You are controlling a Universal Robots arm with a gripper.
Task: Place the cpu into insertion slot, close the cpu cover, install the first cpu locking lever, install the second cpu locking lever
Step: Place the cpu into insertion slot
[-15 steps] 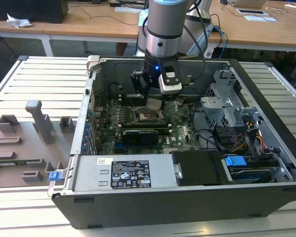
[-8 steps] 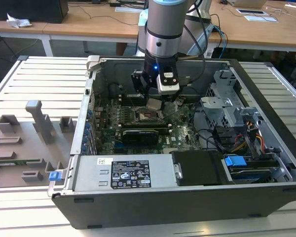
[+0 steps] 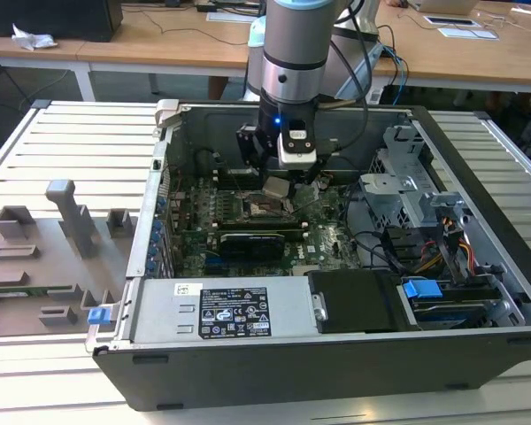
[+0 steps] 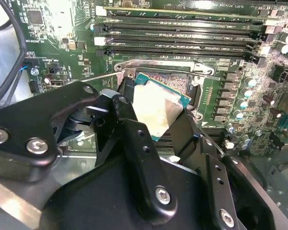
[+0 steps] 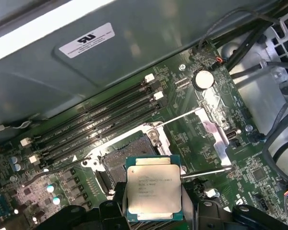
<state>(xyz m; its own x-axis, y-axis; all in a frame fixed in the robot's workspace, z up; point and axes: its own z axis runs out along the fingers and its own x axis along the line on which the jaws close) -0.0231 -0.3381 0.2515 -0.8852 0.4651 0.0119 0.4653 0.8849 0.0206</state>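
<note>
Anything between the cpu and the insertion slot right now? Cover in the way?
Nothing visible. The tool holds the cpu close by the insertion slot, whose dark centre lies bare. The cpu cover is swung open to one side, off the opening.

The gripper (image 3: 281, 184) hangs inside the open computer case (image 3: 336, 376), the cpu (image 3: 275, 189) clamped between its jaws. Just under the jaws, apart from the cpu, lies the insertion slot (image 3: 264, 210) (dark centre, silvery rim) on the green motherboard (image 3: 332, 237). Nearer the camera than the jaws runs a long black expansion card (image 3: 252, 241), then the silver power supply (image 3: 221, 310). Well off to the exterior view's left of the jaws, outside the case, sits a grey fixture board (image 3: 35, 261)
</note>
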